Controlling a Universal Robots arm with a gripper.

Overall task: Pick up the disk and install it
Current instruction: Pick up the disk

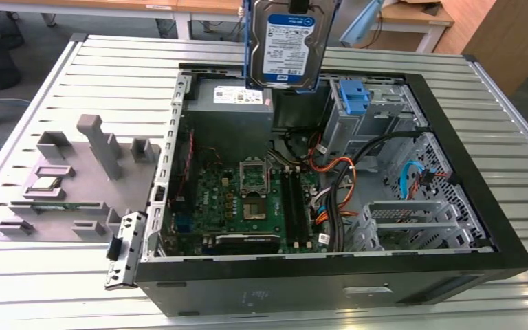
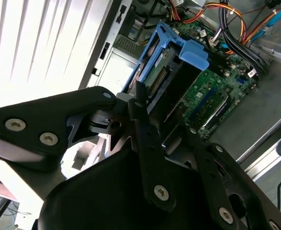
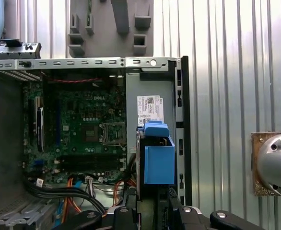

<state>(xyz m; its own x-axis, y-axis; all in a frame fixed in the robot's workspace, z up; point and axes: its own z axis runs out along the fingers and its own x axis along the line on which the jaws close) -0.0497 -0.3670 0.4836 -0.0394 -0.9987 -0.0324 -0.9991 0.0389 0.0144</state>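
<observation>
the disk (image 1: 290, 42) hangs in the air over the far side of the open pc case (image 1: 337, 292). it stands on edge w/ its label facing the exterior view's camera and its blue carrier round it. below it is the grey power supply (image 1: 232, 96). the drive cage (image 1: 374, 113) is just to the exterior view's right, w/ a blue bracket (image 1: 351, 95) sitting in it w/o a drive. the disk looks clear of everything under it.

the gripper (image 2: 159, 112) is clamped on the disk. in the second wrist view the black fingers (image 2: 139, 103) run up either side of the carrier. can't tell if the pads bear on metal or on the plastic.

my read: pick-up is done, install isn't, and the step in hand is carrying the disk to its bay.

to do it well, imo:
- get the drive square to the bay opening while it's up high. the carrier rails prob only slide in one way, so correcting inside the cage would be awkward.
- mind the orange & black cables (image 1: 337, 172), which loop just near of the cage and could snag a corner.
- watch the psu edge and the case's far rim.
- go slow w/ no twisting. the plastic carrier prob flexes and the drive could shift in the grip.
- the motherboard (image 1: 245, 199) lies bare on the case floor, but a disk dropped now would land on the psu.
</observation>
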